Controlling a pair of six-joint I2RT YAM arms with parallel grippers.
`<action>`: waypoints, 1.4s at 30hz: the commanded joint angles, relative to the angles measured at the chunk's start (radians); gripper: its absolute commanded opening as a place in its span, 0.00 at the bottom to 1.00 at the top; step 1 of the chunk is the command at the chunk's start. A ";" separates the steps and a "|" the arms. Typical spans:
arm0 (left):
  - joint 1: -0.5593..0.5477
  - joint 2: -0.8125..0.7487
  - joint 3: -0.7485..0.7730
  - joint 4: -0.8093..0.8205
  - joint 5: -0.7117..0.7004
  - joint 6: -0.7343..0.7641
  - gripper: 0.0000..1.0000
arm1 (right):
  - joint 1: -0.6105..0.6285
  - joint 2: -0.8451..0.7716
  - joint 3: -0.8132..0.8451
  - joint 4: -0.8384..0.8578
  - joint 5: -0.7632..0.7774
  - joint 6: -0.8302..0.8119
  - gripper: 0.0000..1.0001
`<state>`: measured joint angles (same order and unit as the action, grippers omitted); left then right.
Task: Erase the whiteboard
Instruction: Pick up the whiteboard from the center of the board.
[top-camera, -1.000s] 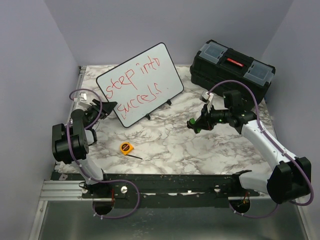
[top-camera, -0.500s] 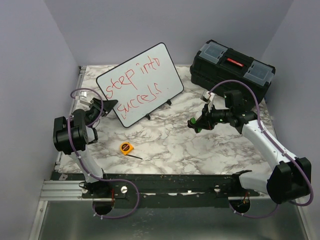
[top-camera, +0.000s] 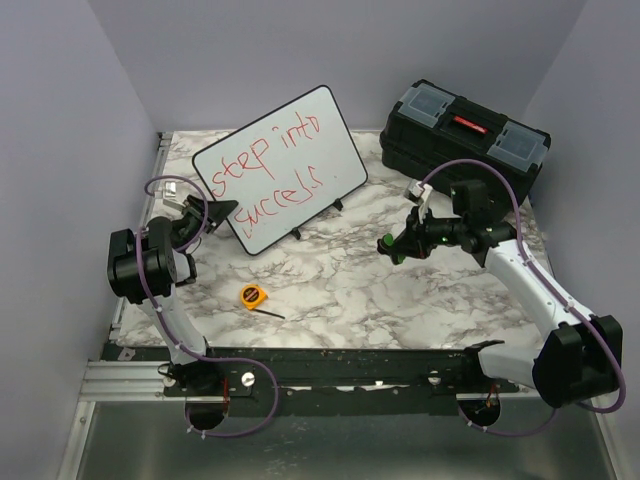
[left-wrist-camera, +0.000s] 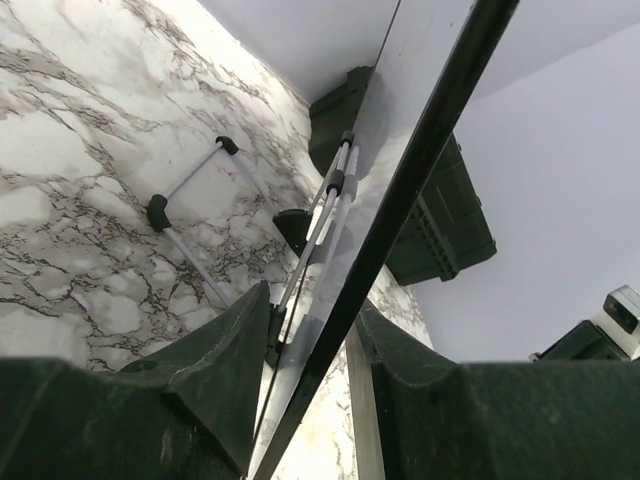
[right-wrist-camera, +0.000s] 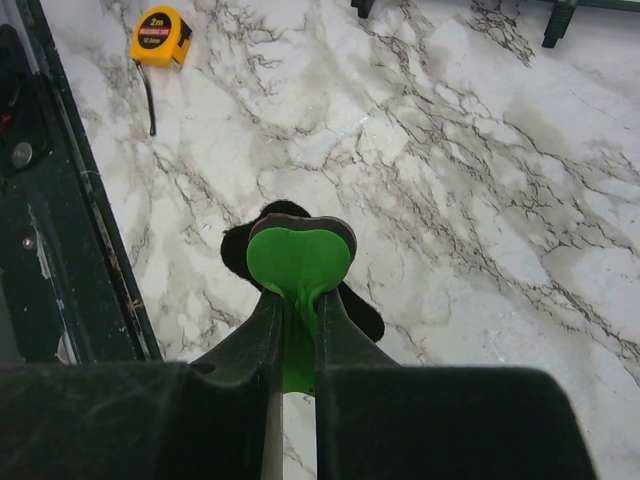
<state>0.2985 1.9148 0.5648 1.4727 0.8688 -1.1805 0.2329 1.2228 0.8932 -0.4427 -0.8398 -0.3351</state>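
Observation:
The whiteboard (top-camera: 285, 165) leans on its wire stand at the back left, with red handwriting across its face. My left gripper (top-camera: 215, 212) is at its lower left edge. In the left wrist view the board's black rim (left-wrist-camera: 420, 160) runs between the jaws of the left gripper (left-wrist-camera: 312, 320). The right finger touches the rim and a thin gap shows at the left finger. My right gripper (top-camera: 400, 243) hovers over mid-table, shut on a green eraser (right-wrist-camera: 298, 262) with a black felt pad.
A black toolbox (top-camera: 465, 135) stands at the back right. A yellow tape measure (top-camera: 253, 296) lies near the front left, also in the right wrist view as the tape measure (right-wrist-camera: 160, 33). The wire stand (left-wrist-camera: 190, 180) props the board from behind.
The left arm's elbow has shifted a little, and its jaws have narrowed around the board's edge. The right arm has barely moved.

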 joint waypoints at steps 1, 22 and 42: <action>-0.007 0.009 0.000 0.116 0.019 -0.005 0.34 | -0.009 -0.023 -0.001 -0.014 -0.013 -0.015 0.01; -0.024 -0.359 0.111 -0.192 -0.017 0.130 0.00 | -0.026 -0.030 -0.002 -0.021 -0.019 -0.023 0.01; -0.237 -0.694 0.250 -0.690 -0.272 0.266 0.00 | -0.096 -0.033 -0.005 -0.028 -0.033 -0.029 0.01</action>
<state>0.0784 1.3113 0.7776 0.7155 0.7006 -0.8787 0.1547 1.2060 0.8932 -0.4511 -0.8425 -0.3458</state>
